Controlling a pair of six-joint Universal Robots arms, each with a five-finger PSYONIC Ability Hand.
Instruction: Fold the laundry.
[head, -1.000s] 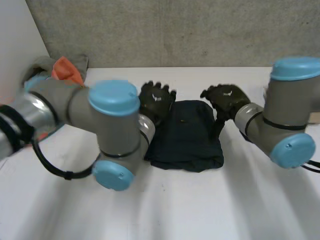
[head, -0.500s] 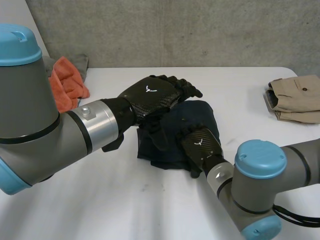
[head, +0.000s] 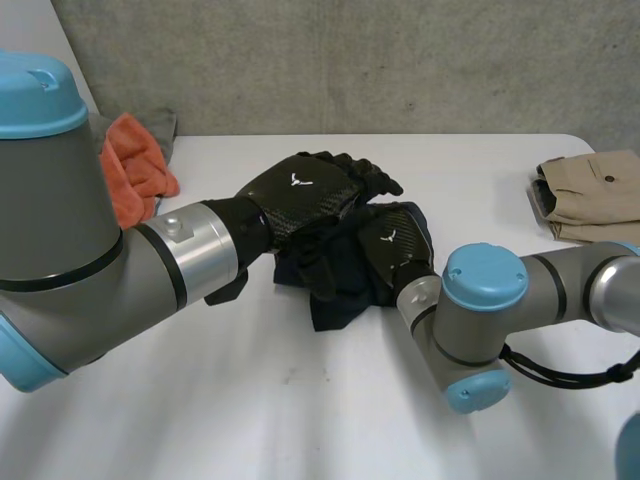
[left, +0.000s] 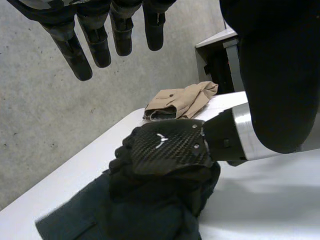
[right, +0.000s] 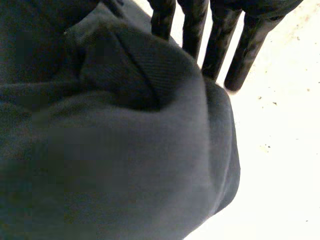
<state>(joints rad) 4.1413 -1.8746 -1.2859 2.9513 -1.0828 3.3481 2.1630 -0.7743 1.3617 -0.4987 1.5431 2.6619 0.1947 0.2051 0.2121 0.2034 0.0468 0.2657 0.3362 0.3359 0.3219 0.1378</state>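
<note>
Two hands at one dark garment, middle of table | left hand hovers over its left side, fingers straight, holding nothing, not steadying | right hand on bunched right side, likely gathering a fold; grip: cannot tell

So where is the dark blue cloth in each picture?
Head view: dark blue cloth mid-table, where the left hand and right hand meet.
Left wrist view: cloth lies under the right hand.
Right wrist view: cloth bunched under the right hand's palm.
Shared landmark: the right hand, touching the cloth in all three.
</note>
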